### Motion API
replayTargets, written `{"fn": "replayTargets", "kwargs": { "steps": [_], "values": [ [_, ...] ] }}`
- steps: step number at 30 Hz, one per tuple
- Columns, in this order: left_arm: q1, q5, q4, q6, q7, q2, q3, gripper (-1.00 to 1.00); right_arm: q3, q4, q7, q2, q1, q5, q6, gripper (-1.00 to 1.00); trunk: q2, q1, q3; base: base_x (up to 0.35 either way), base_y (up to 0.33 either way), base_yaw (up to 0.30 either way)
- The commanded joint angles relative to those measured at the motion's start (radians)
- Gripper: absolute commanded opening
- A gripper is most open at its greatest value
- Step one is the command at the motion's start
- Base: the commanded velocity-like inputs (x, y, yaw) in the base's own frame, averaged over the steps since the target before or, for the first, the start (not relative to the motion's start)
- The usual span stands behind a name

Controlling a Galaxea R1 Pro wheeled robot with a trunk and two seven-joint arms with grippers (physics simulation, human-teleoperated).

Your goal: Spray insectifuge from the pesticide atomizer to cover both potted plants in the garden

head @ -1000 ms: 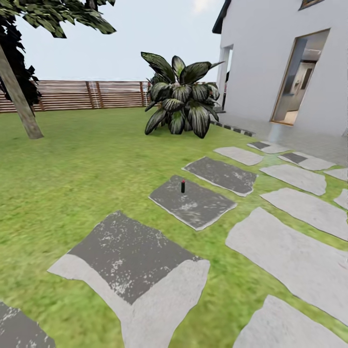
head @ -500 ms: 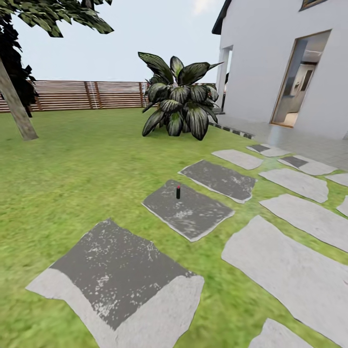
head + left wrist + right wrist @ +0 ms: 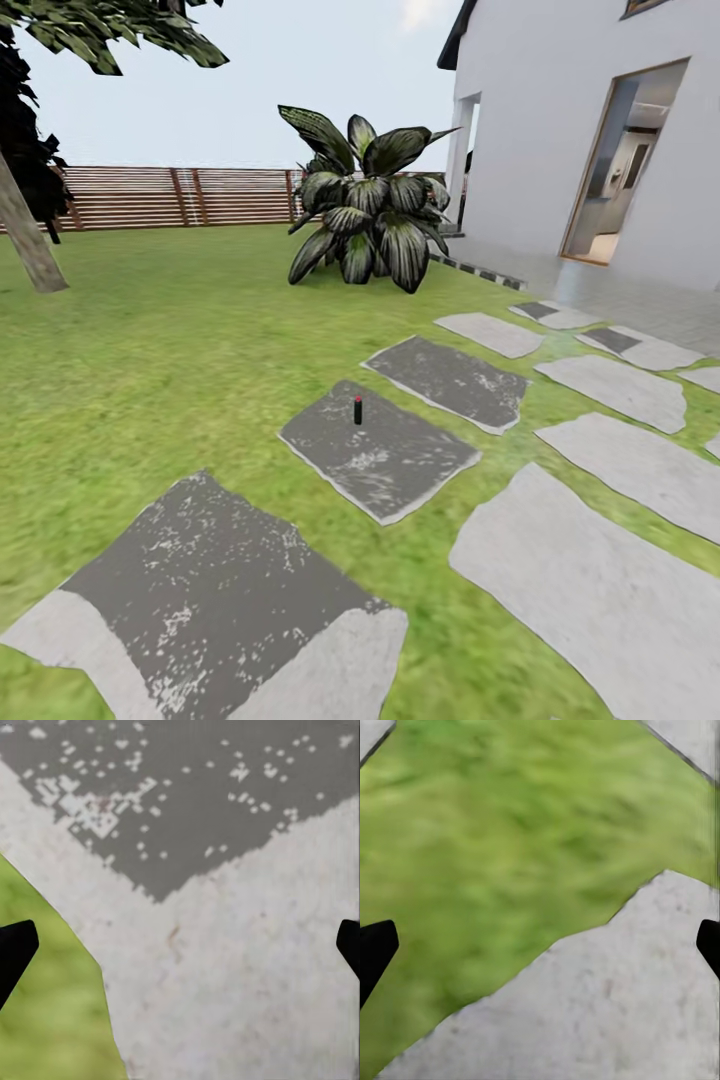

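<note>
I am in the garden, looking over a green lawn crossed by stepping slabs. The pesticide atomizer is in view; the potted plants are out of view. My left gripper is open, its dark fingertips far apart, above a grey slab and a strip of grass. My right gripper is open too, nothing between its fingertips, over grass and a slab's edge.
The atomizer, a small dark cylinder with a red top, stands on a dark slab ahead. Beyond it grows a large striped broad-leaved plant. A brown slatted fence closes the lawn, a tree trunk leans at left, a white house with a doorway stands at right.
The whole head view has shifted: slabs and cylinder slid down and left in the picture, the tree trunk drifted toward the left edge. The camera has moved, not the things.
</note>
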Motion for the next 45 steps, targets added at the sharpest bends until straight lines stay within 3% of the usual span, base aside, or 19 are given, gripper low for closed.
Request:
{"fn": "replayTargets", "kwargs": {
  "steps": [1,45],
  "values": [
    [0.000,0.002,0.001,-0.003,0.000,0.000,0.001,1.00,0.000,0.001,0.000,0.000,-0.001,0.000,-0.003,1.00,0.000,0.000,-0.001,0.281,-0.161,0.000],
    [0.000,0.002,0.001,-0.003,0.000,0.000,0.002,1.00,0.000,0.003,0.000,0.000,-0.001,0.000,-0.003,1.00,0.000,0.000,-0.001,0.281,-0.162,0.000]
  ]
}}
